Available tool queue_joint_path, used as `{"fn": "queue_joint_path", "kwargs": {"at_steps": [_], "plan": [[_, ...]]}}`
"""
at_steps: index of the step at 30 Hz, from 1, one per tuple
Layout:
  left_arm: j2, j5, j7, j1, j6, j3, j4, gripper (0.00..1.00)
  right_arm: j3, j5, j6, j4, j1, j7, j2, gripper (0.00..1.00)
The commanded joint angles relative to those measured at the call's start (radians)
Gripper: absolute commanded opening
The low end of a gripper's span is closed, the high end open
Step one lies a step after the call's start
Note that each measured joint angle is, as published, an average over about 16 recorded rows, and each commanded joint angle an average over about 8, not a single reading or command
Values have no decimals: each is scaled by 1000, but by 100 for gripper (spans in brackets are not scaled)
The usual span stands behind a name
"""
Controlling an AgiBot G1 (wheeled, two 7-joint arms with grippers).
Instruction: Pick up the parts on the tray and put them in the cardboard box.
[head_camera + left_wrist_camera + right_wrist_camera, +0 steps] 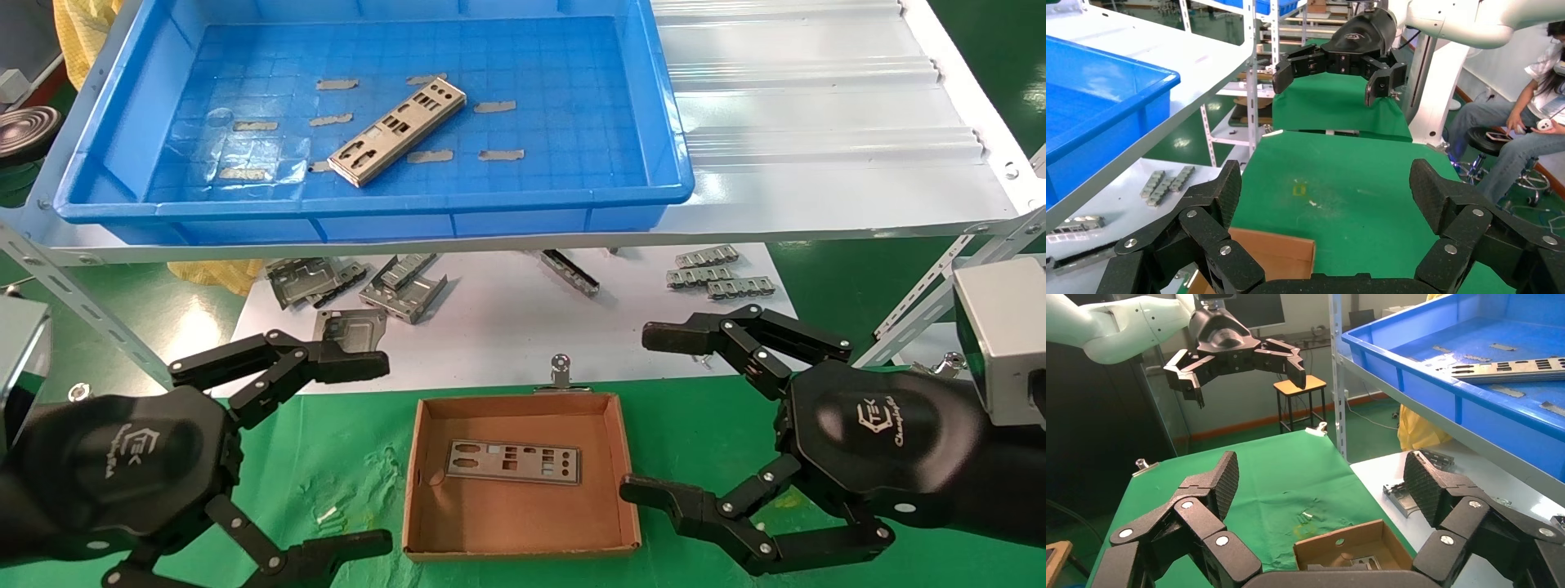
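Note:
One silver-grey punched metal plate (398, 136) lies slantwise on the floor of the big blue tray (122, 131) on the upper shelf; it also shows in the right wrist view (1511, 369). A second plate (512, 464) lies flat in the small brown cardboard box (425, 531) on the green cloth between my arms; its end shows in the right wrist view (1364, 561). My left gripper (369, 453) is open and empty, left of the box. My right gripper (645, 412) is open and empty, right of the box.
Small grey tape strips (500, 106) dot the tray floor. Bent grey metal brackets (404, 284) and small metal pieces (719, 276) lie on the white lower shelf behind the box. A metal clip (560, 371) holds the green cloth (343, 457) at the box's far edge.

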Motion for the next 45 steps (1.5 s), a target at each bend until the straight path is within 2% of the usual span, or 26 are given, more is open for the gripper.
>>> {"fn": "queue_joint_path", "kwargs": {"at_steps": [1,45], "plan": [[0,0,0,0,0,0,0,100,0,0,0,0,0,0,0,100],[0,0,0,0,0,0,0,100,0,0,0,0,0,0,0,100]]}}
